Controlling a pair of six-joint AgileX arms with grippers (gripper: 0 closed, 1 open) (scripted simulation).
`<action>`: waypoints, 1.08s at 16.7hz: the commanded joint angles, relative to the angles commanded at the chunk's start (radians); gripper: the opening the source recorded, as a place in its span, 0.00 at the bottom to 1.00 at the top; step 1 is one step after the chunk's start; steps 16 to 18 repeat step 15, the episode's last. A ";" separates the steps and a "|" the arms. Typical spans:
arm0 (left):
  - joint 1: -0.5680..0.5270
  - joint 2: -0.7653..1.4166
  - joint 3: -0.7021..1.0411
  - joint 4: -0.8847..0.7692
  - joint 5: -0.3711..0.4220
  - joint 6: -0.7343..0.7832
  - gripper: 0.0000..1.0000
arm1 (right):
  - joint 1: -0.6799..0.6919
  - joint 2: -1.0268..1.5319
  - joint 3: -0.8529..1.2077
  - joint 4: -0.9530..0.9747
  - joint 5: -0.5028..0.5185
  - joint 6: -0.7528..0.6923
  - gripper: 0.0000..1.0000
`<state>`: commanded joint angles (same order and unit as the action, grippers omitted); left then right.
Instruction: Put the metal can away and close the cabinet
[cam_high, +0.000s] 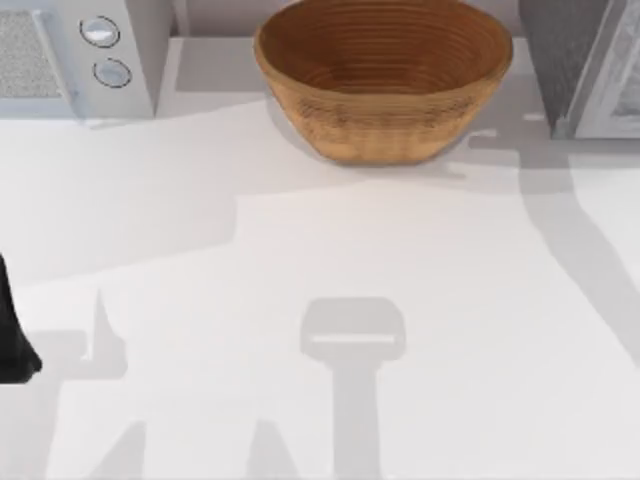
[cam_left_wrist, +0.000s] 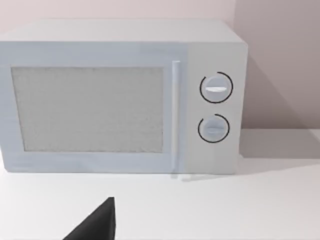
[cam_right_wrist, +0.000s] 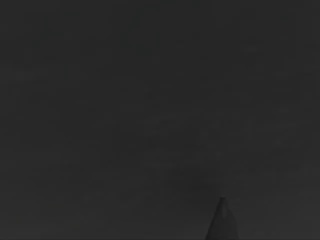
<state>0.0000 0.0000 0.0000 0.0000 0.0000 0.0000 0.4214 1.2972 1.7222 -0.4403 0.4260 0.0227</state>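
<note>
White desk spreads under our top view, crossed by grey shadows. At its far left edge a black part of our left arm pokes in; whether the left gripper is released or clenched we cannot tell. In the left wrist view a dark wedge of that gripper sits low in the frame, and straight ahead of it stands a pale microwave with its door shut, a vertical handle and two round knobs beside the door. From above, the same microwave occupies the back left corner, well ahead of the left arm. To its right, at the back middle, rests a large wicker bowl. Farther right, in the back corner, stands a grey cabinet. The right wrist view is dark. We cannot tell where the metal can is, nor how our right gripper stands.
</note>
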 joint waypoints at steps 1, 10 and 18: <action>0.000 0.000 0.000 0.000 0.000 0.000 1.00 | 0.015 -0.001 -0.001 0.000 0.015 0.000 1.00; 0.000 0.000 0.000 0.000 0.000 0.000 1.00 | -0.034 0.038 0.047 0.012 0.003 -0.011 1.00; 0.000 0.000 0.000 0.000 0.000 0.000 1.00 | -0.084 0.129 0.111 0.039 -0.045 -0.010 1.00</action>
